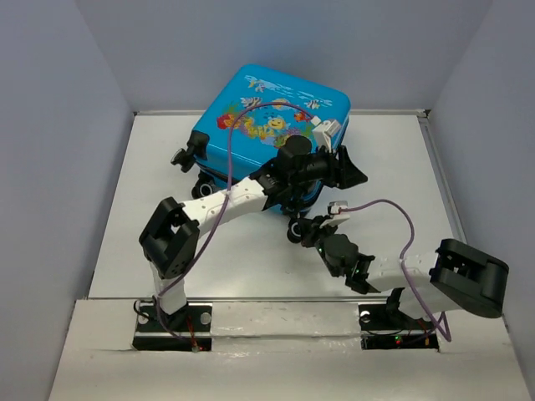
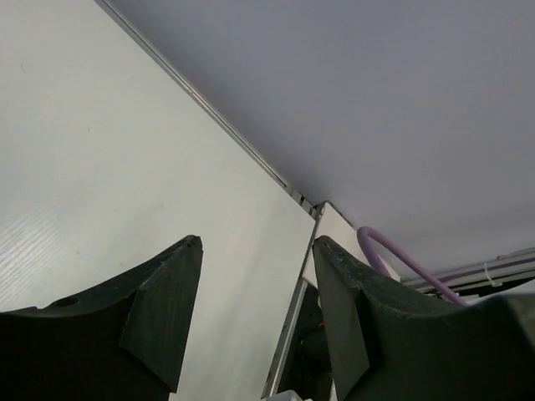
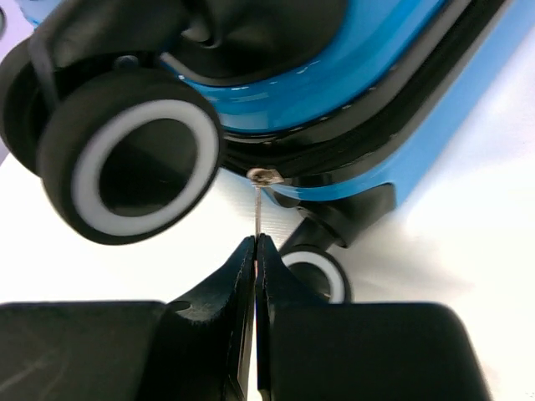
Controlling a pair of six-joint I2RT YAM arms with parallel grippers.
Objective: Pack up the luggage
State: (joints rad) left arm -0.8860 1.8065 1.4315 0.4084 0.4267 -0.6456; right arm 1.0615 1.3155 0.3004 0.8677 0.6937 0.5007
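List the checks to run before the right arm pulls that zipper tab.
1. Grip: right gripper shut on the zipper pull, thin tab pinched at the fingertips: ok.
2. Clearance: nearest wheel sits left of the tab, apart from the fingers: ok.
3. Pose: luggage lies flat on the table, print face up: ok.
4. Bracing: left gripper open, nothing between its fingers: not ok.
5. How far the zip is closed: cannot tell.
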